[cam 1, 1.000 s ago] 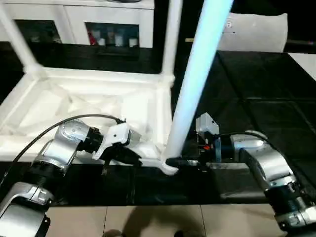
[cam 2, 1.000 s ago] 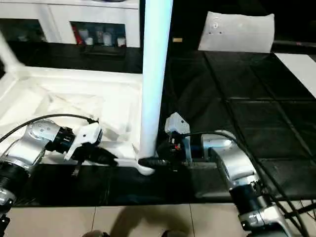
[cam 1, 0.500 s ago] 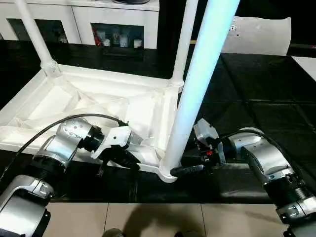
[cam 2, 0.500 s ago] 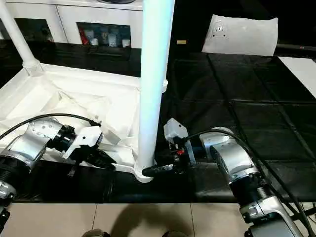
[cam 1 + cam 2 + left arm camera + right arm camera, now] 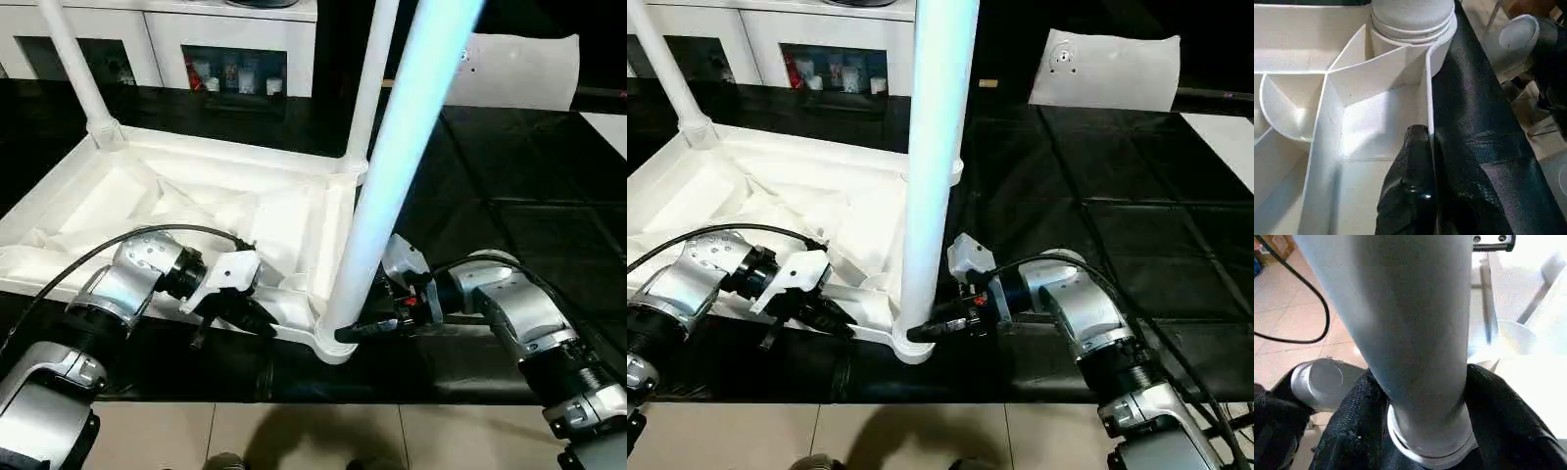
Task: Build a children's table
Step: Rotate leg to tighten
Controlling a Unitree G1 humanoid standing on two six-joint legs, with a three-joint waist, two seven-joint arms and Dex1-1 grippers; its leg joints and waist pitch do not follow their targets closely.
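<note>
The upturned tabletop (image 5: 196, 211) lies ribbed side up across the left and centre of the head views, on the black counter (image 5: 509, 235). 3 legs stand in its corner sockets: 2 at the far edge and the near leg (image 5: 933, 166), rising through the middle of the frame.

The left pincer (image 5: 1418, 161) is clenched on the tabletop's near rim, just beside the near socket. The right pincer (image 5: 939, 329) has its fingers around the near leg's base, one on each side; whether they press it I cannot tell.

The plastic looks light, stiff and smooth, so the leg would probably slip under a loose hold. Low at the base, where the right pincer sits, seems the best place to grip.

At the top of the frame stand a white cabinet (image 5: 225, 39) and a flat white sheet (image 5: 1107, 69), both well apart and not in the way.
</note>
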